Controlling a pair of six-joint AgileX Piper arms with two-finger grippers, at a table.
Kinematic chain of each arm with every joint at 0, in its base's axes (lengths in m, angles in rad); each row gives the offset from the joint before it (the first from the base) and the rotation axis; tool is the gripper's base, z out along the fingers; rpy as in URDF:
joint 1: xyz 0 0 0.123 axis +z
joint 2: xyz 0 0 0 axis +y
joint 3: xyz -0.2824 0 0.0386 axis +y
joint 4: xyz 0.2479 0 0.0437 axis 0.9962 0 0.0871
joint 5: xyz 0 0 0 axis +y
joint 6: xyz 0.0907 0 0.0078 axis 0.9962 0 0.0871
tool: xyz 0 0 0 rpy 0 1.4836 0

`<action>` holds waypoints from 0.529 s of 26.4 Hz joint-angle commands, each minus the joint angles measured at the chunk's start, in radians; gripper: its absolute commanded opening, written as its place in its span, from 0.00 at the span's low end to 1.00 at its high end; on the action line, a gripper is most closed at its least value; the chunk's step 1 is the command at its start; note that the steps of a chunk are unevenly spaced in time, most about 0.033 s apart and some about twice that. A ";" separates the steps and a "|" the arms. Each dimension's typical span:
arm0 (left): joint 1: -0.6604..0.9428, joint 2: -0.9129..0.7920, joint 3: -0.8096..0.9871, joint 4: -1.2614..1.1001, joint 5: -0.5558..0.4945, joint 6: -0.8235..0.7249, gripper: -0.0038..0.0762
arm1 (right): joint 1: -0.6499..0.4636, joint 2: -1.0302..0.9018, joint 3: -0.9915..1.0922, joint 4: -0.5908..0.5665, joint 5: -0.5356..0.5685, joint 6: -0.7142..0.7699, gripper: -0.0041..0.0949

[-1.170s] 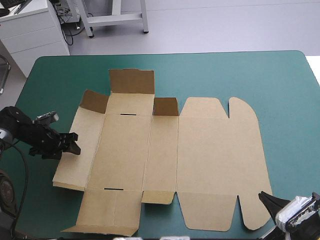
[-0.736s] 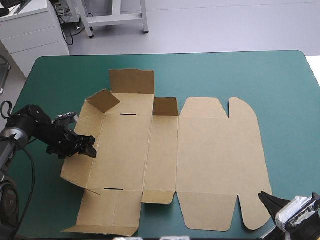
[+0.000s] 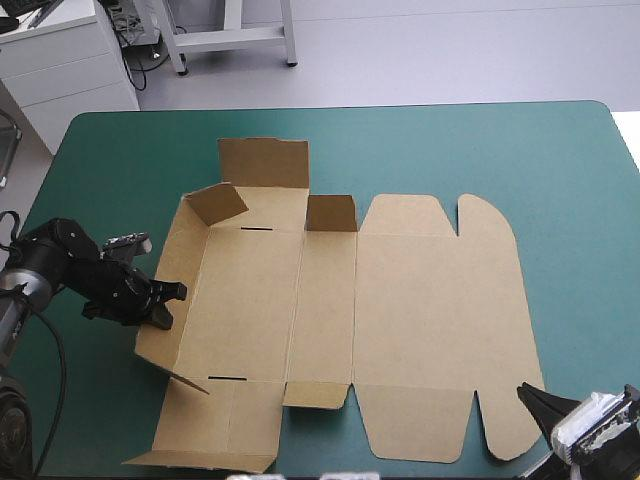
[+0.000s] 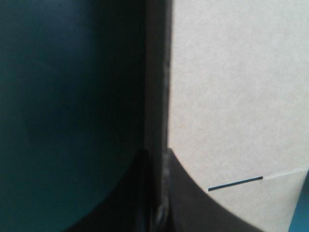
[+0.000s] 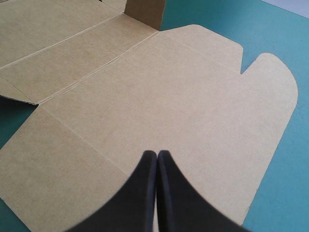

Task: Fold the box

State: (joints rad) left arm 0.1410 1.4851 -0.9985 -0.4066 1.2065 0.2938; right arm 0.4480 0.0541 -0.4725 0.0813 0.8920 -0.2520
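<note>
Box (image 3: 400,300) sits unfolded mid-table, teal-green table cover (image 3: 560,150) showing on all sides, and most panels lie flat. The left side wall (image 3: 185,250) is tipped up off the cover, leaning rather than vertical. The corner flap (image 3: 218,203) at its far end is swung inward over the floor panel (image 3: 245,300). Left gripper (image 3: 168,300) is on that wall's top edge, fingers nearly closed with the board pinched between them. Left wrist view agrees: the wall edge (image 4: 157,96) runs straight ahead from between the fingers (image 4: 203,208). One finger is on the outer side over the cover (image 4: 63,96), the other on the inner side over the floor panel (image 4: 231,87). A black slit (image 4: 236,182) in the board shows just beside the inner finger. Beyond the left gripper, the far wall flap (image 3: 263,163) stands up, with a smaller upright flap (image 3: 330,213) next to it toward the lid. Right gripper (image 3: 532,397) is at the box's near right corner, well apart from the left one. Its fingers (image 5: 178,203) are pressed together into one point with nothing between them. The flat lid panel (image 5: 145,96) lies under and ahead of the right gripper (image 5: 157,157). A rounded ear tab (image 5: 270,82) sits ahead and to one side of the tips, and the small upright flap (image 5: 145,12) is far ahead. Can't tell if the right tips touch the board or hang just above it.
</note>
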 commanded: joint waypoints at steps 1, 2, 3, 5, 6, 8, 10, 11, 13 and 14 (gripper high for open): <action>-0.005 -0.035 -0.019 -0.007 0.098 -0.013 0.01 | -0.005 0.013 -0.023 0.002 -0.067 -0.009 0.02; -0.005 -0.035 -0.019 -0.003 0.098 -0.013 0.01 | -0.005 0.013 -0.023 0.002 -0.067 -0.009 0.02; -0.005 -0.035 -0.019 0.004 0.098 -0.013 0.01 | -0.005 0.013 -0.023 0.002 -0.067 -0.009 0.02; -0.007 -0.035 -0.036 0.034 0.098 -0.013 0.01 | -0.005 0.013 -0.023 0.002 -0.067 -0.009 0.02; -0.007 -0.033 -0.055 0.046 0.098 -0.020 0.01 | -0.005 0.013 -0.023 0.002 -0.067 -0.009 0.02; -0.007 -0.033 -0.109 0.059 0.098 -0.046 0.01 | -0.005 0.013 -0.023 0.002 -0.067 -0.009 0.02; -0.010 -0.033 -0.179 0.074 0.098 -0.061 0.01 | -0.005 0.013 -0.023 0.002 -0.067 -0.009 0.02; -0.019 -0.033 -0.216 0.090 0.098 -0.062 0.01 | -0.005 0.013 -0.023 0.002 -0.067 -0.009 0.02; -0.070 -0.033 -0.304 0.172 0.094 -0.062 0.01 | -0.005 0.013 -0.023 0.002 -0.067 -0.009 0.02; -0.100 -0.028 -0.334 0.218 0.094 -0.062 0.01 | -0.005 0.013 -0.023 0.002 -0.067 -0.009 0.02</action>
State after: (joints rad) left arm 0.0973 1.4851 -1.2345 -0.2474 1.2317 0.2489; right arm 0.4480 0.0541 -0.4725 0.0813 0.8920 -0.2520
